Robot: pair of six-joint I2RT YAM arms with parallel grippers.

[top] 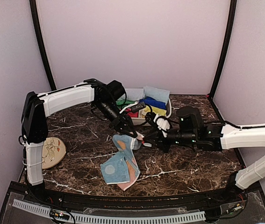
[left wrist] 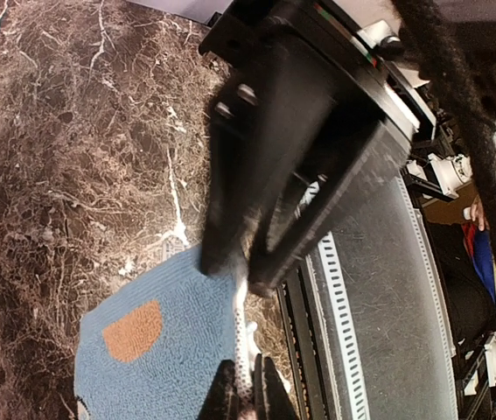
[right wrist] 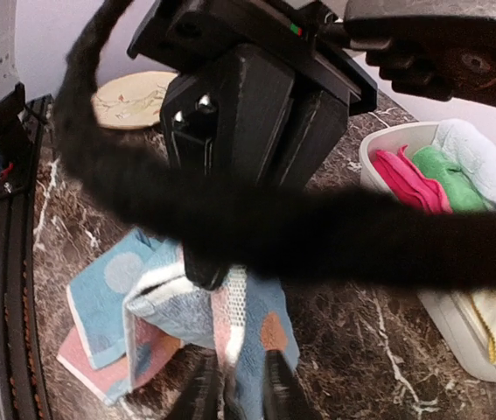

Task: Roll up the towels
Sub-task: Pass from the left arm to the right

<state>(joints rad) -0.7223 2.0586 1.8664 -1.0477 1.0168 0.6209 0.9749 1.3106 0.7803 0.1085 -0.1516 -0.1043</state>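
The medium blue spotted towel (top: 119, 167) is lifted by one edge, its lower part crumpled on the marble table; its underside shows pink and orange. My left gripper (top: 131, 134) is shut on its white-edged border, seen in the left wrist view (left wrist: 246, 398) over the blue cloth (left wrist: 160, 350). My right gripper (top: 147, 141) is closing on the same border right beside it, seen in the right wrist view (right wrist: 234, 394) with the towel (right wrist: 178, 306) hanging below. The plain pale blue towel (top: 156, 92) lies on the basket's far rim.
A white basket (top: 168, 110) behind the grippers holds green, pink, dark-blue and yellow rolled towels; it also shows in the right wrist view (right wrist: 383, 144). A round beige plate (top: 53, 151) lies at the left by the left arm's base. A black rail runs along the near edge.
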